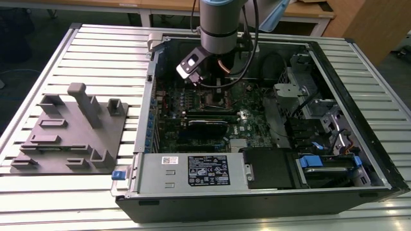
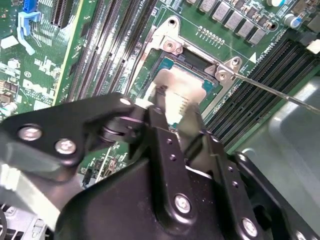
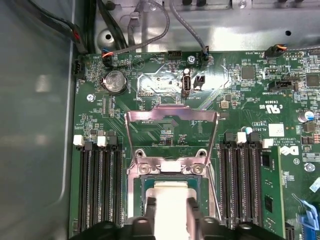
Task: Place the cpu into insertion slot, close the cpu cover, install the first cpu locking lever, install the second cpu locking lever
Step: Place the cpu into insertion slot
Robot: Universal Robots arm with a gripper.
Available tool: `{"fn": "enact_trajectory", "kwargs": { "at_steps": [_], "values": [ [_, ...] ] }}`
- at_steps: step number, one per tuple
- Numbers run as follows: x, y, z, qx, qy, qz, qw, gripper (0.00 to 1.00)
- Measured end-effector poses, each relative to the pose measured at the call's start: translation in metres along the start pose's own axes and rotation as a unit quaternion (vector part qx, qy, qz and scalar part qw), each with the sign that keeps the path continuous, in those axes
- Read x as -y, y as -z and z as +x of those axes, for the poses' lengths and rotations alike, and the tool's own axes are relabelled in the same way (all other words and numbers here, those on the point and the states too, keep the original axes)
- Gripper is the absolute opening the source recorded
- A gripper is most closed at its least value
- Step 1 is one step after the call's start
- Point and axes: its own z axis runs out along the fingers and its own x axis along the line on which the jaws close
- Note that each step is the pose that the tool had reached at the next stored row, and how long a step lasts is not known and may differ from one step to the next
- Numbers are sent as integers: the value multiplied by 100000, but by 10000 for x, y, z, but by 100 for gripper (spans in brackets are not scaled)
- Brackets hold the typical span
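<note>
While the thin silvery square cpu cover [image 3: 172, 116] stands raised for access, my black pincer [image 3: 171, 204] closes empty above the pale silver-grey square cpu [image 3: 170, 190] in the dark-centred, metal-rimmed insertion slot [image 3: 146, 186].

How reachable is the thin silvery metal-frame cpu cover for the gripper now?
Probably reachable: the gripper is empty above the pale silver square cpu, and nothing stands between it and the open silvery cpu cover.

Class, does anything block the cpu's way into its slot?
Nothing visible does. The cover stands swung open, clear of the slot, and the cpu already sits in it.
</note>
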Motion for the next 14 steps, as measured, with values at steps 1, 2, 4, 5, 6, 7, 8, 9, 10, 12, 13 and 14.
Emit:
{"fn": "enact_trajectory", "kwargs": {
  "at_steps": [1, 2, 4, 5, 6, 7, 8, 9, 10, 12, 13, 14],
  "values": [
    [-1, 9, 0, 5, -3, 37, 100000, 34],
    [-2, 20, 1, 3, -6, 90, 100000, 28],
    [-6, 39, 2, 5, -11, 328, 99999, 22],
    [-6, 44, 3, 11, -18, 387, 99999, 16],
    [-6, 47, 3, 10, -25, 450, 99999, 16],
    [-7, 50, 3, 7, -25, 538, 99999, 16],
    [-9, 51, 3, -4, -30, 686, 99998, 11],
    [-12, 52, 3, -8, -43, 881, 99996, 11],
    [-18, 52, 3, -33, -62, 1145, 99993, 11],
    [-29, 53, 3, -72, -91, 1671, 99986, 11],
    [-31, 53, 3, -126, -101, 1817, 99983, 11],
    [-32, 53, 3, -161, -107, 1884, 99982, 11]
  ]
}}
